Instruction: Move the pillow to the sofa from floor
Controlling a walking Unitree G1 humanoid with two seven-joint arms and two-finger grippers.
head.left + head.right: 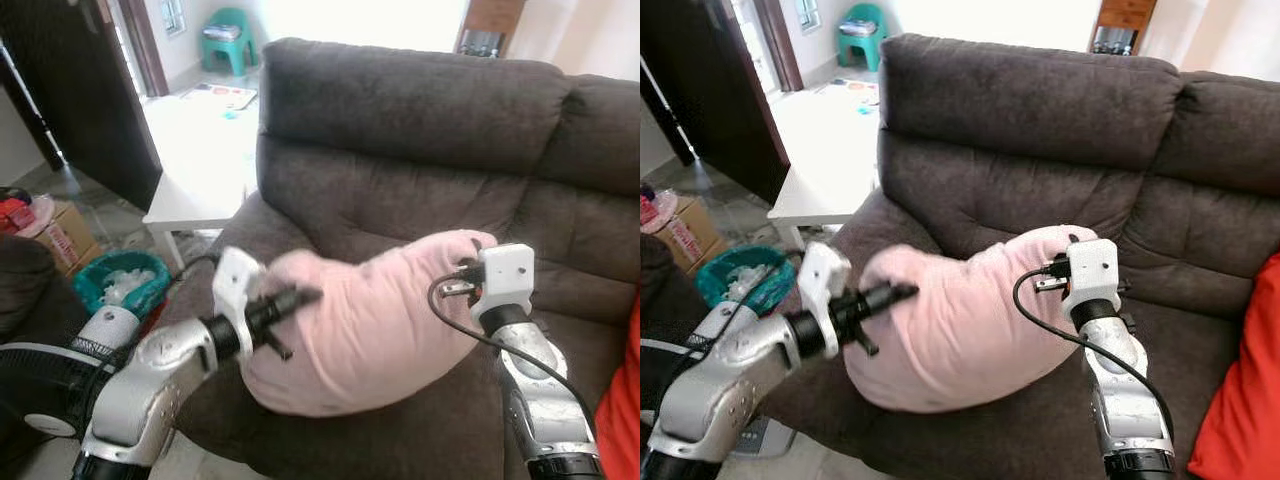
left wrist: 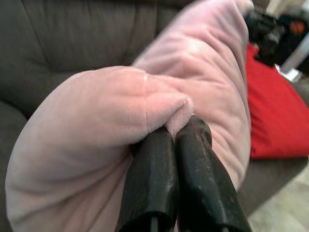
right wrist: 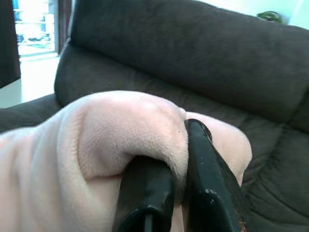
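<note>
Pink pillow (image 1: 375,325) was off the floor, held between both grippers in the centre of the head views, hanging over the dark grey sofa (image 1: 420,130) seat. Its lower edge sat at or just above the cushion; couldn't tell whether it was touching.

Left gripper (image 1: 300,296): fingers nearly together, pinching a fold of plush at the pillow's left end. Left wrist view confirmed this, with fabric bunched at the two black fingertips (image 2: 188,133).

Right gripper (image 3: 181,126): jaws closed down on a fold at the pillow's upper-right corner, fabric squeezed between them.

Key geometry: the pillow's long axis ran lower left to upper right in the frame, roughly along the sofa front, right end higher than left. The bulk of it sagged below and between the two grips. Neither arm was nearer; each held one end.

Judgement: carry looked basically done. What was left was lowering both ends onto the seat and opening the jaws.

Red cushion (image 1: 1240,400) at lower right, white table (image 1: 200,195) and teal basket (image 1: 120,280) at left, well clear.
</note>
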